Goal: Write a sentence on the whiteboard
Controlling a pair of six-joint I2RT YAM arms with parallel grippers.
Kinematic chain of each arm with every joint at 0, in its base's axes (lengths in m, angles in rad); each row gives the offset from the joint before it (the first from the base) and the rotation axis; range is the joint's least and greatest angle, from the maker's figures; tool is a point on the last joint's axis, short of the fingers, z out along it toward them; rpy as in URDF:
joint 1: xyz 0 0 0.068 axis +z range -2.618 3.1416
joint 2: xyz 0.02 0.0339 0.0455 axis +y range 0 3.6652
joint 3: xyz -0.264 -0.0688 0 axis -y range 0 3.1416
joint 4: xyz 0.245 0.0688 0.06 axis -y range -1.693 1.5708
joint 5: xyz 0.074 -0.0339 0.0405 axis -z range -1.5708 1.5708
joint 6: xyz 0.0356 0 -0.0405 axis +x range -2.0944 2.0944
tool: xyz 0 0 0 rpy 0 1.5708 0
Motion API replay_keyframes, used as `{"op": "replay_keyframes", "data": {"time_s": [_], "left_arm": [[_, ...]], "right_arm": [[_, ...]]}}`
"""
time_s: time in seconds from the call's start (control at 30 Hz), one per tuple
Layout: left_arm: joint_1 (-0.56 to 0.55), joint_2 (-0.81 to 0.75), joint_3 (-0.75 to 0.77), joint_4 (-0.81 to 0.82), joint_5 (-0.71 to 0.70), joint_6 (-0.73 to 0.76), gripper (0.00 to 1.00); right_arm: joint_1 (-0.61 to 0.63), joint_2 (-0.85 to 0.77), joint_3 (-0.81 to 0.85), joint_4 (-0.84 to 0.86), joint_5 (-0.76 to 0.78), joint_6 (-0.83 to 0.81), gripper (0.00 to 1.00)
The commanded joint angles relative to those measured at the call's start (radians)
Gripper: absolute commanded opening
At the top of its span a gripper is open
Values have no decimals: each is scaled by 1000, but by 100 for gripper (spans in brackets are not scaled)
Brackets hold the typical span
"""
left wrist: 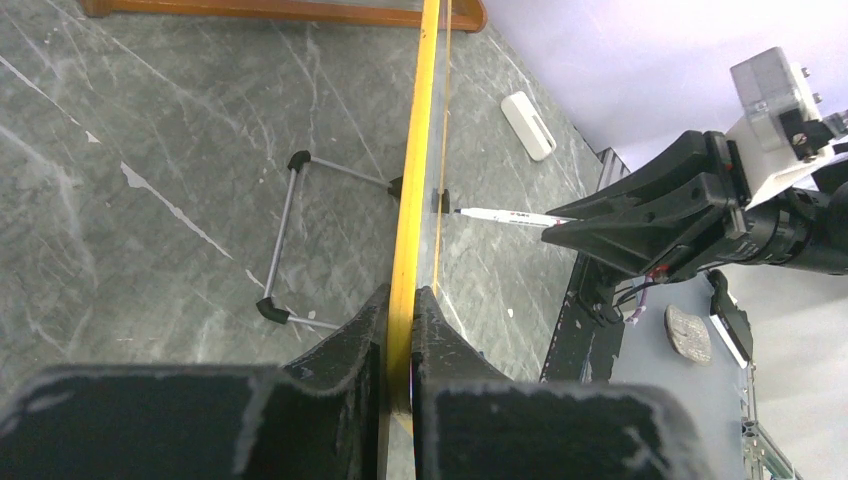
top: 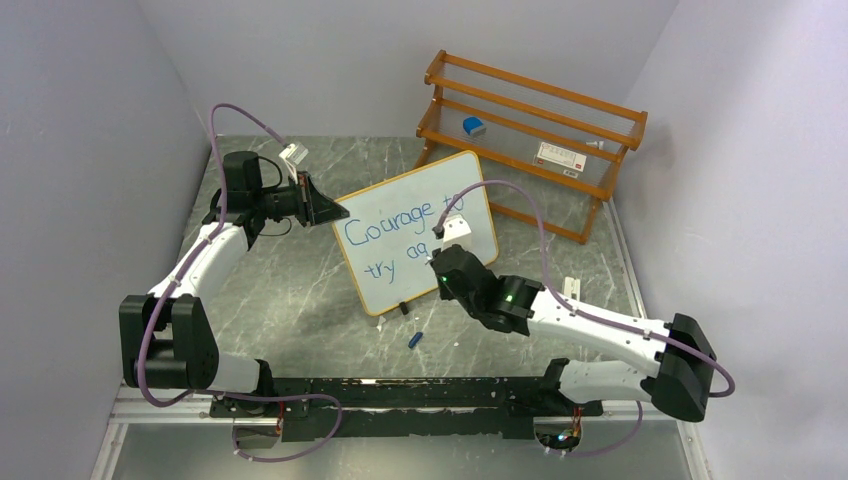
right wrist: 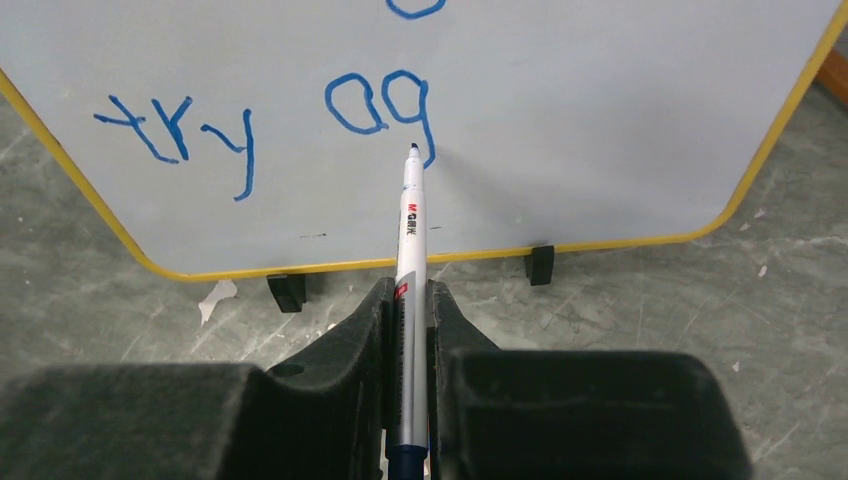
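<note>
Grey table [top: 300, 300], whiteboard [top: 395, 290] propped mid-surface toward far edge: left gripper [left wrist: 400, 305] clamps its frame, right gripper [right wrist: 408, 295] pinches marker [right wrist: 411, 215] at "ag", sentence [top: 392, 222] judged mostly written, last word unfinished.

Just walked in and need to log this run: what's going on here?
The left pincer clamps the whiteboard by its yellow edge, steadying it. The right pincer grips a marker with its tip at the board's face. The sentence is unfinished: it reads "Courage to" on the first line and only "try ag" on the second.
</note>
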Motion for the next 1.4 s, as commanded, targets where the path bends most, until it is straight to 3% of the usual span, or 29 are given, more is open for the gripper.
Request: {"op": "replay_keyframes", "data": {"time_s": [0.0, 0.27, 1.37], "left_arm": [[-30, 36, -11, -71, -97, 55, 5], [-30, 34, -11, -74, -98, 57, 5], [-30, 37, -12, -71, -93, 56, 5]], "right_arm": [[-18, -31, -9, 11, 56, -13, 0], [-71, -35, -34, 56, 46, -31, 0], [-87, 31, -13, 180, 61, -71, 0]]}}
